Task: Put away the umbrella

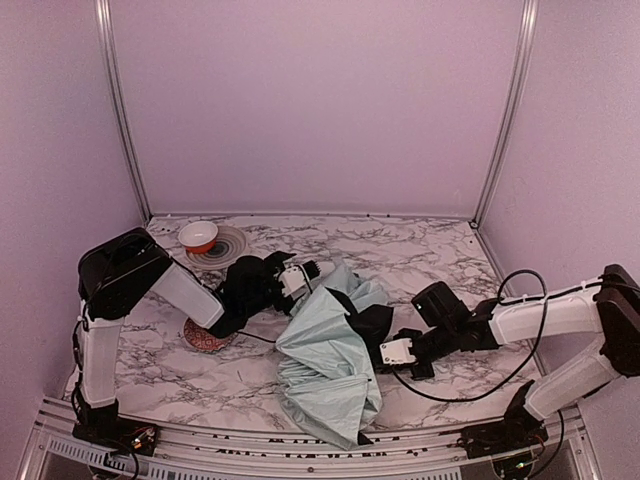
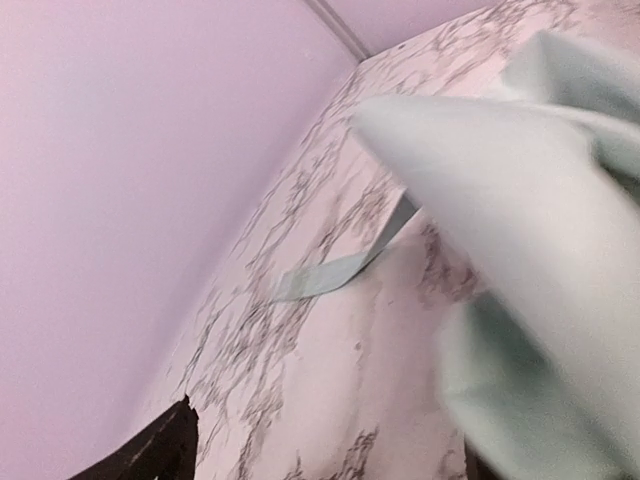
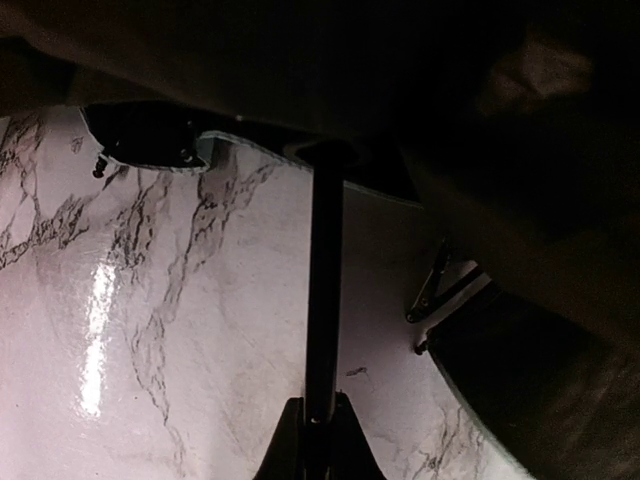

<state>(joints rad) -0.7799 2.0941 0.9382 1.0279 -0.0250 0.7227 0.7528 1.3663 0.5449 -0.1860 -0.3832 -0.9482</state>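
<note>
Canopy seen from above: the umbrella (image 1: 325, 370) lies half-collapsed mid-table (image 1: 420, 250), its mint bundle stretching from the left gripper (image 1: 312, 272) at its far end towards the near edge, while the right gripper (image 1: 397, 352) pushes into its right flank, nearer the shaft. Left wrist view: those jaws stand wide apart, holding nothing, with loose fabric just to their right and a strap (image 2: 340, 270) trailing on the marble. Right wrist view: that gripper is clamped on the thin black shaft (image 3: 322, 290), which runs straight ahead into the dark lining.

Left arm bent, reaching inward, left claw (image 1: 312, 272) spread wide. Right arm extended low, right claw (image 3: 318, 425) pinched shut.
</note>
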